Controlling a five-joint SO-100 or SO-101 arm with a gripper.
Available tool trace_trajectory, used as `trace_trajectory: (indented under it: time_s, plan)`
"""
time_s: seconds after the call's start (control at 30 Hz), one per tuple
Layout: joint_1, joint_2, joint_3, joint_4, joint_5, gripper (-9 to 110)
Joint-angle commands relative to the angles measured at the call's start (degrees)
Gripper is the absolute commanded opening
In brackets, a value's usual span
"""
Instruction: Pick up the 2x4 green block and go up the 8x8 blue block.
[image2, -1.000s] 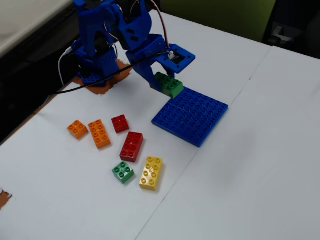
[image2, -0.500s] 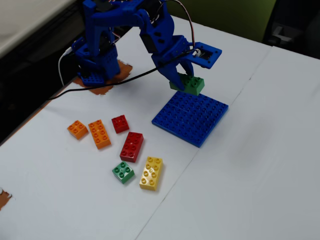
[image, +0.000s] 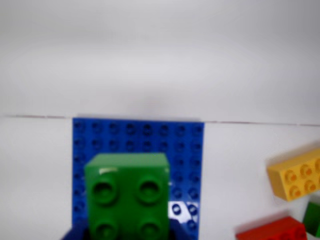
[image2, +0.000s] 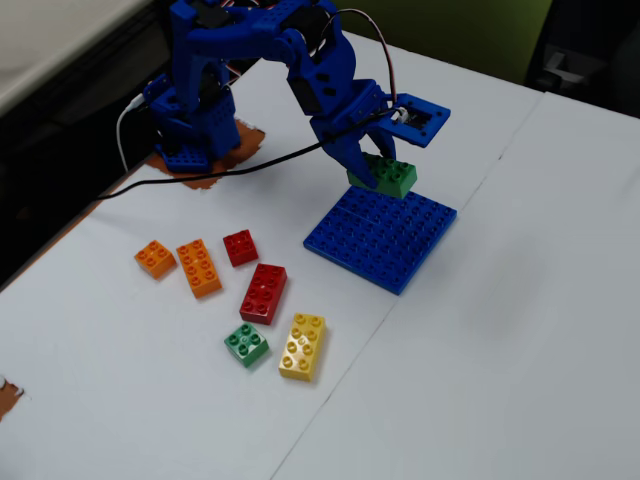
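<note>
Tool (image2: 378, 172) is clamped on the green 2x4 plastic brick (image2: 383, 176), hovering over the far edge of the flat blue 8x8 studded baseplate (image2: 385, 236). Next up, I'd say: lower it onto the studs.

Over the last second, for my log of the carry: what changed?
The claw, shut on the green rectangular plastic brick, carried it rightward in the fixed view, over the flat blue studded baseplate's far edge. Baseplate and loose bricks stayed put.
</note>
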Motion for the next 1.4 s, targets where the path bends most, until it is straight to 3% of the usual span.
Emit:
trace_trajectory:
  time_s: [0.0,1.37]
  plan:
    - [-1.0,1.4,-3.3,0.3,0.5,0]
    - [-1.8,2.5,-3.3,2.5,0.8,0]
